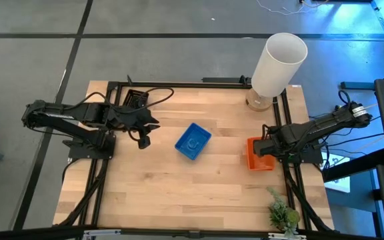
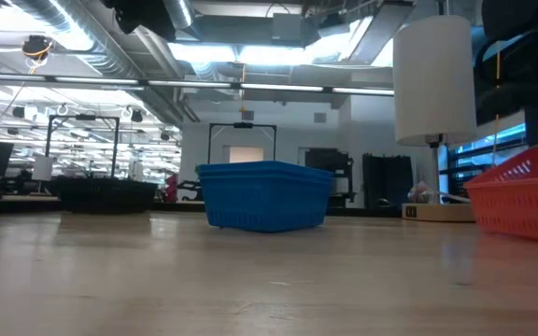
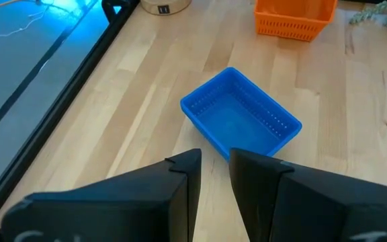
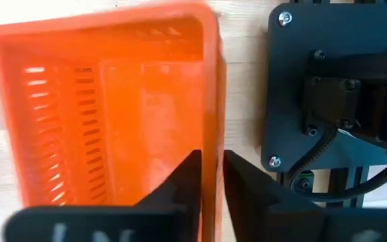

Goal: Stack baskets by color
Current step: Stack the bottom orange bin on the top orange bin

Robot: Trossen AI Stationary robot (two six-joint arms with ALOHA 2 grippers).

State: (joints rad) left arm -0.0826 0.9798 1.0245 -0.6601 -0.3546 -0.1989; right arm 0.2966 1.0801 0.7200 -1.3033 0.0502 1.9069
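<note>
An orange basket sits on the table at the right edge. My right gripper points down over it, open a little, one finger inside and one outside the long wall on the table's right side. The blue basket rests on its bottom at the table's middle. A black basket lies at the far left, behind my left arm. My left gripper hangs above the table to the left of the blue basket, open with nothing between its fingers. My right gripper straddles the rim of the orange basket's right-hand long wall from above, fingers across the wall. The rim fills the narrow gap, and I cannot tell whether the fingers touch it. The basket rests on the table.
A tall white cylinder stands at the far right corner. A small green plant lies at the near right corner. A black frame rims the table. Bare wood lies between the blue and orange baskets and along the near edge.
</note>
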